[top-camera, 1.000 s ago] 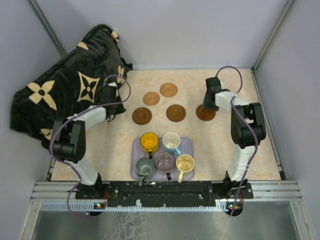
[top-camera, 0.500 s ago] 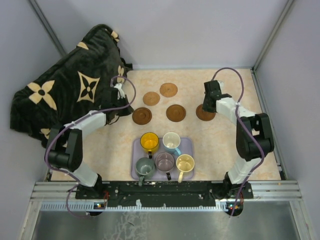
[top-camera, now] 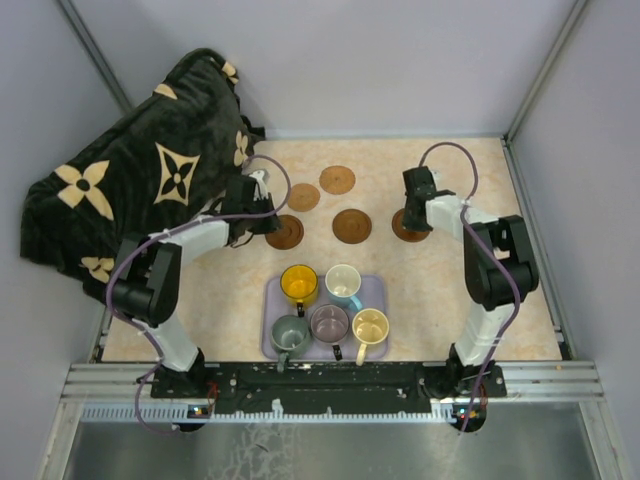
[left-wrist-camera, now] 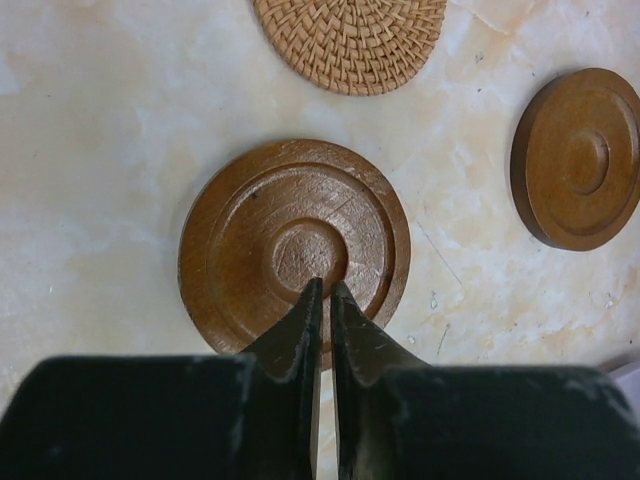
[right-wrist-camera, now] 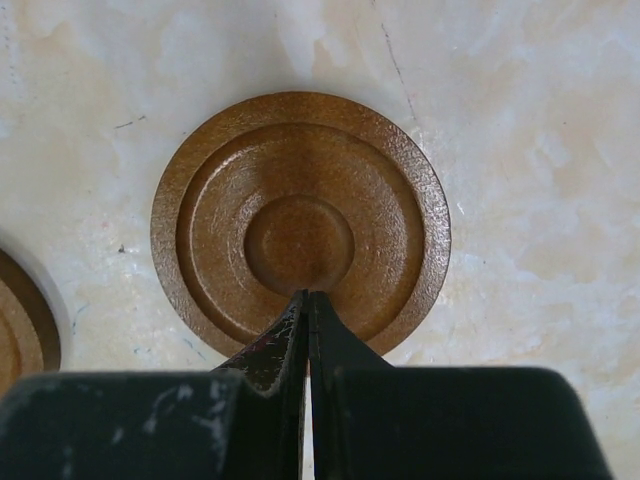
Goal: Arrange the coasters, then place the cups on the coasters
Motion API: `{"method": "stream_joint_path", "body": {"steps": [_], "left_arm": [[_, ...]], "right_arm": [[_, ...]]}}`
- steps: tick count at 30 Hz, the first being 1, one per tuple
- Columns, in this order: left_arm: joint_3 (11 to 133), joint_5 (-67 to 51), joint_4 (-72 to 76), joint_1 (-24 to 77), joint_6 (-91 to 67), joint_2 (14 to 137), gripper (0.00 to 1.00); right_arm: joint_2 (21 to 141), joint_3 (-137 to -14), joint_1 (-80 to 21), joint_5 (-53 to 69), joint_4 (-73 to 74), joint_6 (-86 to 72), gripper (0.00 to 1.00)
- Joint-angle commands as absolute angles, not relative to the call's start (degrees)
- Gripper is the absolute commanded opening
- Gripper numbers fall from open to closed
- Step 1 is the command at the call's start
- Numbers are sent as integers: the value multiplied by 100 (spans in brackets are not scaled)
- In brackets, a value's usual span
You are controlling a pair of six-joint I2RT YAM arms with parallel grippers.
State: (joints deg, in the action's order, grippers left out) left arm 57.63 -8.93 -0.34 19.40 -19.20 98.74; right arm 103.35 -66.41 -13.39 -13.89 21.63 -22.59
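- Hovering over the left dark coaster (left-wrist-camera: 294, 245), the left gripper (left-wrist-camera: 322, 292) has its fingers pressed together with only a thin slit between them and grips nothing. Its tips point at the disc's centre; whether they touch the wood I cannot tell.
- The right gripper (right-wrist-camera: 306, 298) is likewise fully closed and empty. Its tips sit at the near edge of the centre ring of the right dark coaster (right-wrist-camera: 300, 225), which lies at the right end of the group.
- Between those two discs a middle dark coaster (top-camera: 352, 226) lies flat on the table (top-camera: 500, 300).
- Farther back lie a woven coaster (left-wrist-camera: 350, 40) and a lighter coaster (top-camera: 337, 180), near each other.
- All five cups stand upright on the lavender tray (top-camera: 380, 292) near the arms' bases: the yellow cup (top-camera: 299, 285) and light blue cup (top-camera: 343, 283) behind, the grey-green cup (top-camera: 290, 333), mauve cup (top-camera: 329, 323) and cream cup (top-camera: 370, 326) in front.
- A black blanket (top-camera: 140, 170) with cream flowers is heaped at the far left.
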Motion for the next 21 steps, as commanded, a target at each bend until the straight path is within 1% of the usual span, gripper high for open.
{"method": "stream_joint_path", "body": {"steps": [1, 9, 16, 21], "left_arm": [[6047, -871, 8, 1985, -1806, 10113, 11], [6240, -559, -300, 2074, -1715, 10466, 13], [6545, -266, -717, 2083, -1653, 10884, 13], [6774, 152, -957, 2072, -1571, 11180, 13]], "right_arm": [[10528, -6952, -1345, -1469, 1989, -2187, 0], [10801, -7032, -1289, -1665, 2138, -2320, 0], [10976, -7141, -997, -1596, 2209, -2403, 0], [11112, -7327, -782, -1537, 2236, -2417, 0]]}}
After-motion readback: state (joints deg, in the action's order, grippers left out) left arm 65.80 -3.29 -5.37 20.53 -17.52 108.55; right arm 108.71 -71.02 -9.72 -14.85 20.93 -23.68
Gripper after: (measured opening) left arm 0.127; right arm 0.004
